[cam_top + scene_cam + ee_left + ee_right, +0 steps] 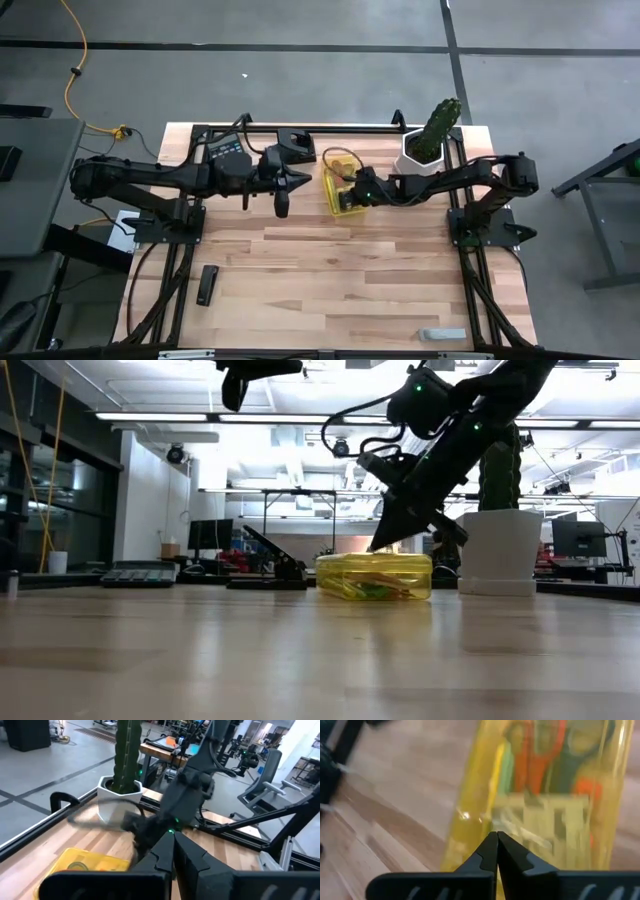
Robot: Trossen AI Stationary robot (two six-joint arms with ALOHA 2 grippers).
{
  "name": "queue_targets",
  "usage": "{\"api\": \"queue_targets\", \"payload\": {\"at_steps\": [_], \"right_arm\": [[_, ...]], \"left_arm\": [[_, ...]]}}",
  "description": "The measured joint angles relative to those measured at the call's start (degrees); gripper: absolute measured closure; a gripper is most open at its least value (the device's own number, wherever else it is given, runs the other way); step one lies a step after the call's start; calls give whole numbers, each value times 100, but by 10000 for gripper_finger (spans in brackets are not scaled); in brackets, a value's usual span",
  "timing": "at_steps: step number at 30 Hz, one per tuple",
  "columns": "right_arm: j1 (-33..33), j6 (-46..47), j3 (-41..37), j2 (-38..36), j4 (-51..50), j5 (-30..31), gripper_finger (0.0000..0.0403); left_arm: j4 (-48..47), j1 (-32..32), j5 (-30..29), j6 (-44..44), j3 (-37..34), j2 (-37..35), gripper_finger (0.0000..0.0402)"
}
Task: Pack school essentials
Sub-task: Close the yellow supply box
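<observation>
— Wooden table [330, 270], yellow case [343, 188] of stationery mid-back beside potted cactus [430, 140]. Right gripper [348, 197]?
— Pinched shut, empty, over case. Left gripper [282, 207] likewise, hovering aside. Press lid squarely, gently.

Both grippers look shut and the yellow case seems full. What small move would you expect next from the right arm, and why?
Probably a short lift of the right gripper away from the yellow case. Its fingers are shut, empty, right at the case, and scissors and pencils show through the case's wall in the right wrist view. The left gripper, shut too, hangs above the table, apart from the case.
</observation>
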Motion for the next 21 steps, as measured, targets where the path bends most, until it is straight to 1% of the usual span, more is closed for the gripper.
{"api": "queue_targets", "payload": {"at_steps": [5,8,11,16,21], "right_arm": [[-282,-156,2,-72,453,18,403],[-417,-279,5,-72,913,18,403],[-572,-305,11,-47,1092,11,403],[-728,-412,69,126,1074,-224,403],[-713,-707,574,590,804,-405,403]], "left_arm": [[73,-28,0,4,0,1,401],[222,-28,-2,2,0,-1,401],[403,-26,-11,21,0,1,401],[830,-26,91,22,0,1,401],[1043,-26,113,24,0,1,401]]}}
